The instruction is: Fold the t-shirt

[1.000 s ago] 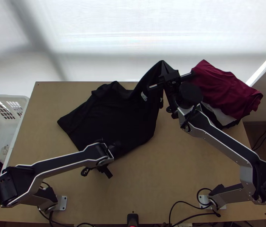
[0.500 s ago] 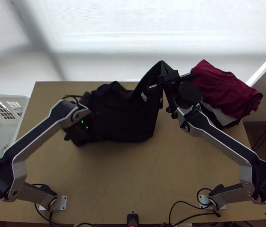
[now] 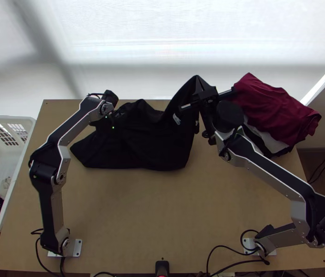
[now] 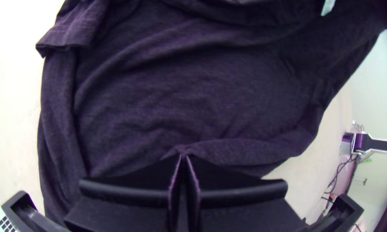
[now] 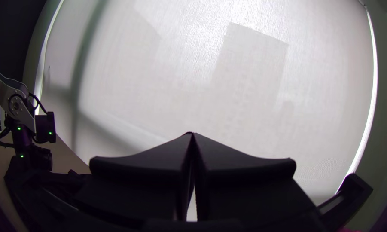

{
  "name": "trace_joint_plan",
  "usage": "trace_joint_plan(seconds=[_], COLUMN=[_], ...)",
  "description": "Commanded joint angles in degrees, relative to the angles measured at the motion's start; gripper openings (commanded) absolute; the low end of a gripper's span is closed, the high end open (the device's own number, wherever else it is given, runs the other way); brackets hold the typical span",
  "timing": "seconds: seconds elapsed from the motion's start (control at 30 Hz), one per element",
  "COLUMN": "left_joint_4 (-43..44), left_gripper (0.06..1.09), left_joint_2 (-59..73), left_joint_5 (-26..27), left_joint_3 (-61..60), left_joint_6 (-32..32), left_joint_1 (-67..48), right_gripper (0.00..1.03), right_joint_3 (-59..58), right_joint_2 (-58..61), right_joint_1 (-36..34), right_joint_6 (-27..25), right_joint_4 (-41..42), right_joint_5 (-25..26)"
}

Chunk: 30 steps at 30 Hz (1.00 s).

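The black t-shirt (image 3: 148, 143) lies partly spread and wrinkled at the table's far side, its right part lifted into a peak. My left gripper (image 3: 111, 121) is over its far left part; in the left wrist view this gripper (image 4: 184, 158) is shut, with a fold of the shirt (image 4: 202, 99) gathered at its tips. At the raised peak is my right gripper (image 3: 203, 96), holding the cloth up. In the right wrist view the right gripper (image 5: 192, 135) has its fingers together against the pale backdrop.
A pile of folded cloths, dark red on top (image 3: 275, 111), stands at the far right beside the right gripper. A white basket (image 3: 12, 180) with dark cloth inside is at the left edge. Cables run near the right arm's base. Bare wooden table (image 3: 162, 212) lies in front of the shirt.
My left gripper has swung from the shirt's near edge to its far left part. The shirt's near edge has drawn back and straightened. The right gripper is nearly still.
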Motion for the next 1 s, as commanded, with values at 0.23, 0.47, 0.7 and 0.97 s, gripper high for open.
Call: trace_joint_plan(seconds=[0.23,0.47,0.7,0.97], left_joint_4=[1.16,1.34,-14.40,-1.30], left_gripper=[1.04,1.04,1.02,0.69], left_joint_2=[5.55,-0.96,-2.54,-8.78], left_joint_5=[1.47,7.10,15.97,19.67], left_joint_3=[18.72,18.63,13.53,-7.47], left_joint_6=[-16.28,-24.90,-25.69,-33.69], left_joint_1=[3.88,6.96,9.51,10.92], right_gripper=[0.03,0.03,0.03,0.03], right_joint_3=[-1.54,-1.98,-1.10,-0.57], right_joint_2=[0.58,0.66,1.19,1.72], right_joint_1=[0.58,0.66,0.66,1.02], right_joint_6=[0.34,0.43,0.43,0.43], right_joint_4=[1.55,1.55,1.73,1.90], right_joint_5=[0.00,0.00,-0.09,0.00])
